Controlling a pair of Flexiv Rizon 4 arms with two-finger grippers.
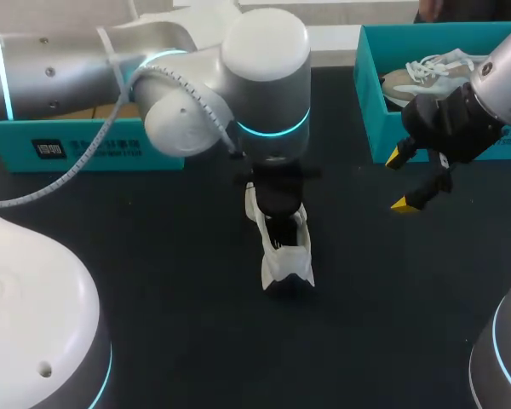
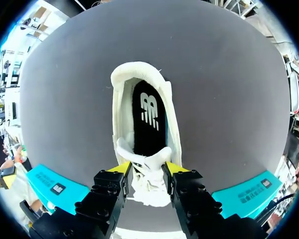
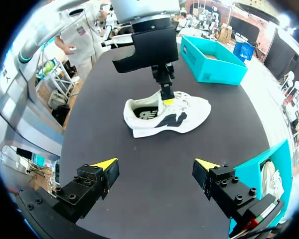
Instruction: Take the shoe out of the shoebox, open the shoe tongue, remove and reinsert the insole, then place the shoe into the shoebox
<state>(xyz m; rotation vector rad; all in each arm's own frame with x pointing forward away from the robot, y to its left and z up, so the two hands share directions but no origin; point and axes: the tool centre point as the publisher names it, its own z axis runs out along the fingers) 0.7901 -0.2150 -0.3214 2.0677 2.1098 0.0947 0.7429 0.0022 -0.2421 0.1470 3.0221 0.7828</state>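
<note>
Currently doing the tongue-opening step: shoe (image 1: 285,256) is sitting on the table (image 1: 153,256), out of the shoebox (image 1: 366,94). Left gripper (image 2: 147,169) is pinching the tongue (image 2: 149,189) from both sides. Right gripper (image 3: 156,167) is hanging spread, empty. Next I'm expecting right to go for the insole (image 2: 148,119) heel edge, with the tongue pulled clear.

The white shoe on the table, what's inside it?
A black insole with a white logo lies inside the shoe. Its front end is hidden under the tongue, which the left gripper pinches.
</note>
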